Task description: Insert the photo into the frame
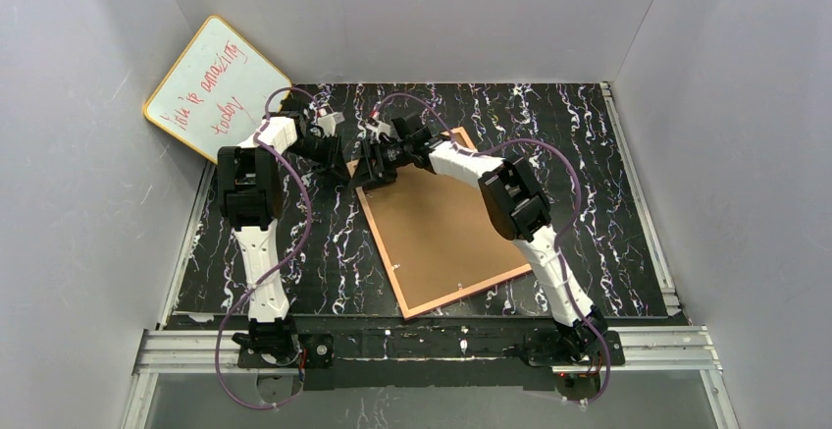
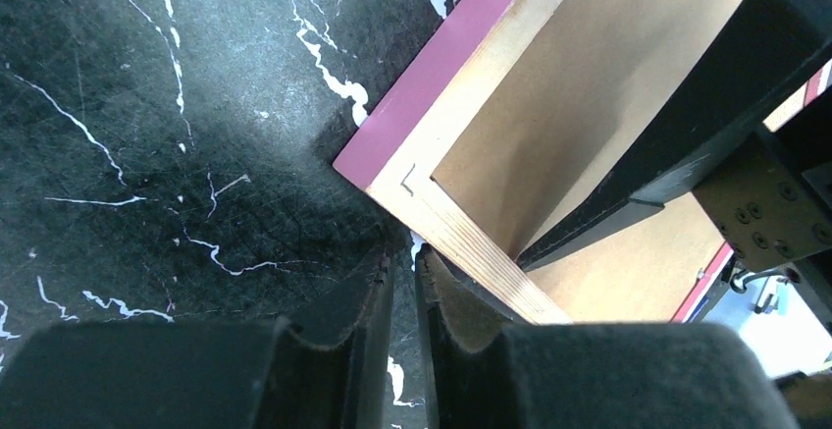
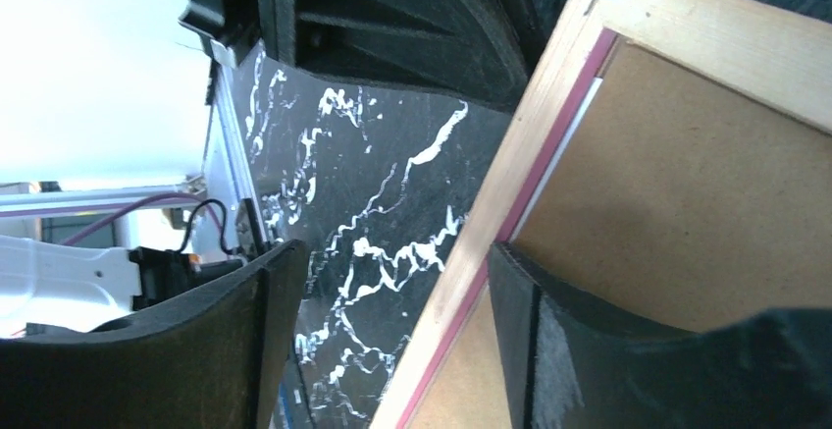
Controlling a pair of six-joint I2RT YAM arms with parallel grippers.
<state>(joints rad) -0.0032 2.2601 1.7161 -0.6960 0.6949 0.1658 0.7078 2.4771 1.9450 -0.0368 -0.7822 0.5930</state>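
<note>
Black, white-veined table [image 1: 628,203], grey walls. Frame [image 1: 469,292] at centre, face down, brown backing board [image 1: 442,223] seated within. Photo [image 3: 567,144]: only a white sliver between board and frame rail; probably already in, securing left to do. Left gripper [image 2: 402,264] at frame's far-left corner, all but closed, empty. Right gripper [image 3: 392,252] spread wide astride a frame rail near that corner. Whiteboard [image 1: 211,85] beyond same corner: red handwriting, "amazing today" legible. No brands.

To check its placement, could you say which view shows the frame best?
Top external: almost the whole frame shows, lying rear side up. The left wrist and right wrist views catch only one corner each.
</note>
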